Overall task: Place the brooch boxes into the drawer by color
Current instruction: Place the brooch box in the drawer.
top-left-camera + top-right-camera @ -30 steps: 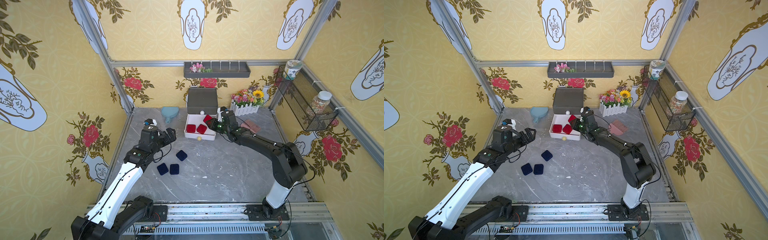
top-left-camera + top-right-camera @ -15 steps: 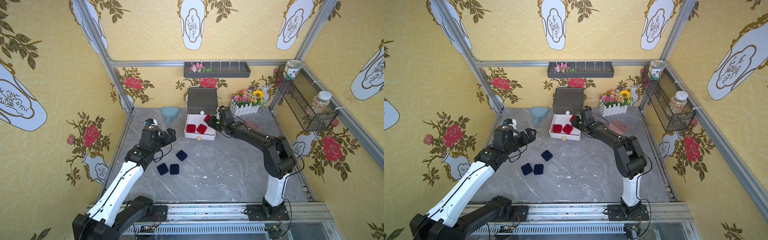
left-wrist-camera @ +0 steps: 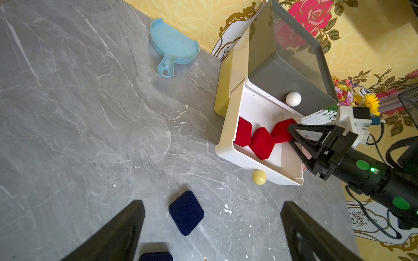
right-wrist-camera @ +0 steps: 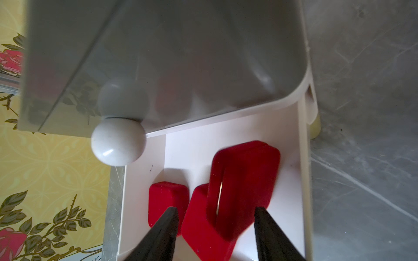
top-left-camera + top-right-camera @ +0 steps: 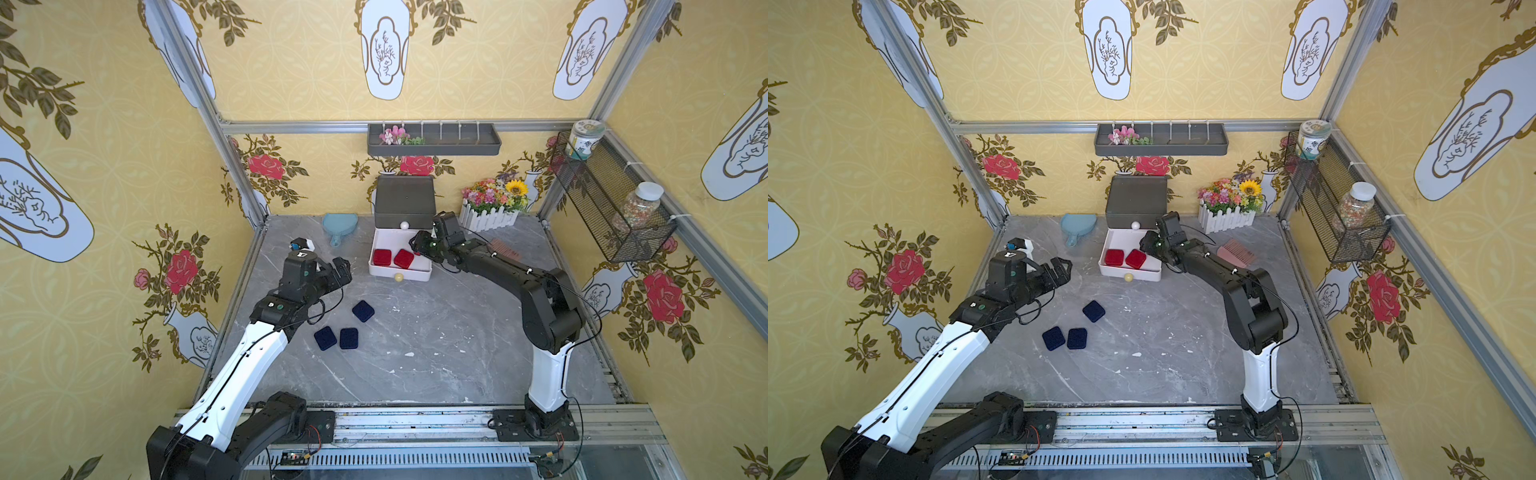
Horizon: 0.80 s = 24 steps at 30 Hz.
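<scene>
The drawer chest [image 5: 405, 201] stands at the back wall with its white drawer [image 5: 415, 274] pulled out. Two red brooch boxes [image 5: 382, 257] [image 5: 403, 258] lie flat in it. A third red box [image 4: 244, 180] stands tilted on edge in the drawer, between the spread jaws of my right gripper [image 4: 215, 210] and free of them. My right gripper [image 5: 417, 245] hovers over the drawer's right side, open. Three navy boxes [image 5: 363, 311] [image 5: 325, 337] [image 5: 348, 338] lie on the table. My left gripper [image 5: 340, 266] hangs open above the table behind them, holding nothing.
A light blue dish [image 5: 340, 224] lies left of the chest. A pink comb [image 5: 1235, 253] and a flower fence [image 5: 494, 208] sit to the right. A grey wall tray [image 5: 434, 139] hangs above, and a wire basket [image 5: 611, 208] with jars is on the right wall.
My right gripper reached further over the white drawer and opened, letting go of the third red box, which now tips into the drawer. The left arm barely moved.
</scene>
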### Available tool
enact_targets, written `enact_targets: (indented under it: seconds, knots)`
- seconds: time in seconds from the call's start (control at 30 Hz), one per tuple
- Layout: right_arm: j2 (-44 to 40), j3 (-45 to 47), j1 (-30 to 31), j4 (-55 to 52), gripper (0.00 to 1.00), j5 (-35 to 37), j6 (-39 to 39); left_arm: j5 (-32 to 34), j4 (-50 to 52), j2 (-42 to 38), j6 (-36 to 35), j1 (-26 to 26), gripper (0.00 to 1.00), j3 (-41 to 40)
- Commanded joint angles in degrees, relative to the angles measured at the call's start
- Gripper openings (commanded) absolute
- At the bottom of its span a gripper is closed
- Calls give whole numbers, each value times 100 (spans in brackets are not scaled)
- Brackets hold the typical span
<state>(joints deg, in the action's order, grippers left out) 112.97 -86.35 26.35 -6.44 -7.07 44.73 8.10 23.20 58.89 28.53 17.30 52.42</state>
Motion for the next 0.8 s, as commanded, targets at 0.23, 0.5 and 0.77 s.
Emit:
enact_targets:
  seconds: [0.23, 0.5, 0.77]
  knots:
    - [-413, 74, 82, -112, 65, 443, -390, -77, -158, -53, -34, -16, 100, -57]
    - [-553, 203, 213, -77, 9, 622, -671, -167, -175, -95, 43, -12, 100, -74]
    - [-426, 144, 204, -226, 0, 820, -703, -105, -110, -185, 47, -16, 100, -81]
